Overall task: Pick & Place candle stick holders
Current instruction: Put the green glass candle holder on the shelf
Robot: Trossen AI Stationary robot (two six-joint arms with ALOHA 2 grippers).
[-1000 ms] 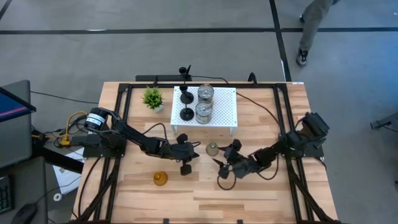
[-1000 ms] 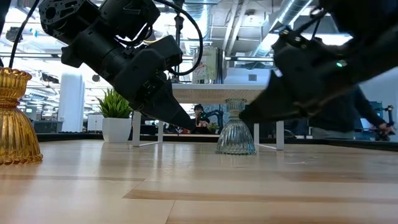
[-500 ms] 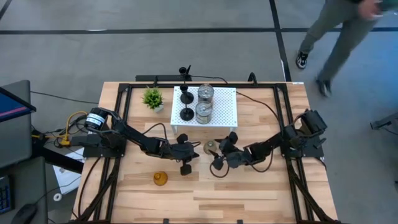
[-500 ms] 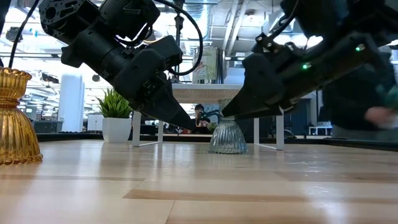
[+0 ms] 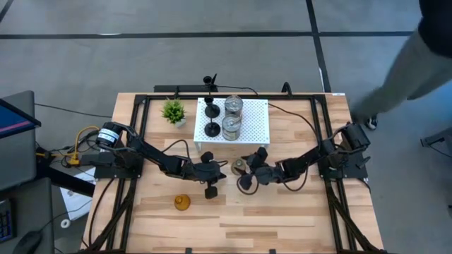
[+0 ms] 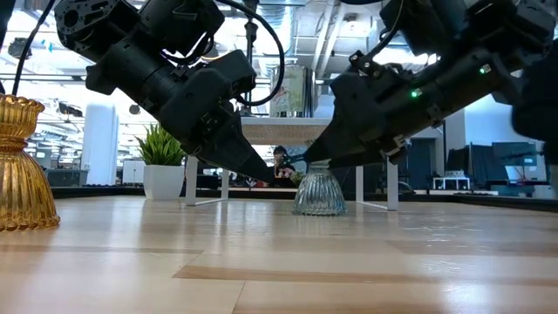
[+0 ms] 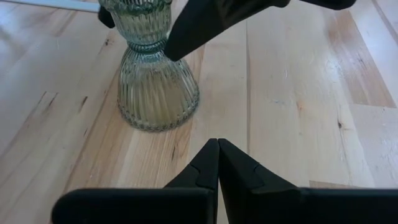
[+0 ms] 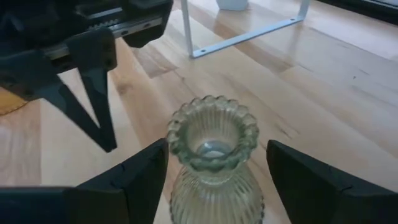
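Note:
The greyish-olive bell-shaped holder stands upright on its base on the wood table, in front of the white stand; it also shows in the low view. My right gripper is open, with one finger on each side of the holder's fluted top and a gap on both sides. My left gripper is shut and empty, its tip near the table just left of the holder. The amber holder stands near the front left.
The white perforated stand at the back carries two black sticks and two clear glass jars. A small green plant stands to its left. A person walks past beyond the table's far right corner.
My right gripper has gone toward the table's left, up to the bell-shaped holder, and its open fingers now stand on either side of the holder's top. The holder has slid a little toward the table's left. The person has walked on.

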